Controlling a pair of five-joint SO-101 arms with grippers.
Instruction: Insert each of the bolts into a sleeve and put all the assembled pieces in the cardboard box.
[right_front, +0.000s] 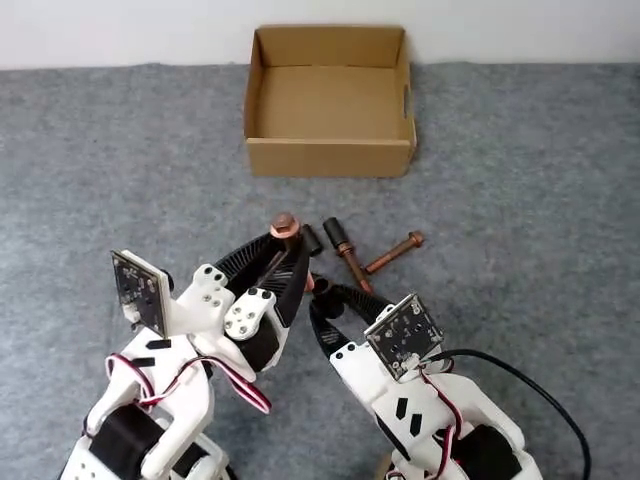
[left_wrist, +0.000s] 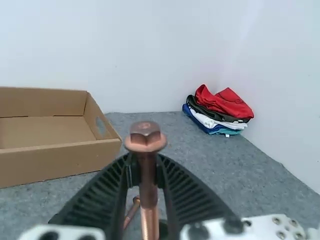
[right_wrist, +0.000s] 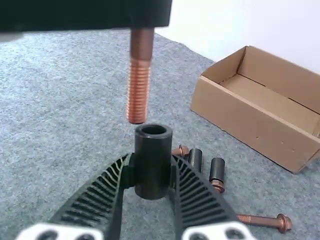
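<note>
**Bolt (left_wrist: 145, 140) upright above the sleeve (right_wrist: 152, 150), not yet in**

My left gripper (left_wrist: 145, 162) is closed on the bolt's shank just under the hexagonal head. It holds the bolt upright with the threaded end pointing down. In the high view the copper head sits at the tip of my left fingers, in front of the cardboard box (right_front: 330, 157) and well apart from it.

Just to the right, my right gripper (right_wrist: 151, 165) is clamped around the sleeve. The sleeve is a short black tube standing upright with its open mouth facing up. The bolt's threaded tip hangs just above that mouth with a small gap between them. It sits a little off the centre of the bore rather than straight over it. My two grippers are close together, their tips almost meeting over the grey carpet (right_front: 520, 200).

Further right on the carpet, between my grippers and the box, lie the other pieces:

- A loose sleeve (right_front: 312, 240) lies on its side just beside my left fingers.
- A second sleeve (right_front: 336, 233) has a bolt's head against its near end, with the copper shank pointing away. The bolt is not pushed into it.
- A loose bolt (right_front: 395, 253) lies at an angle, its head toward the right and its plain end near the shank.

The box stands beyond them with its open top up, close to the white wall. Far to the right, a pile of folded clothes (left_wrist: 220, 110) rests on the carpet against the wall.
</note>
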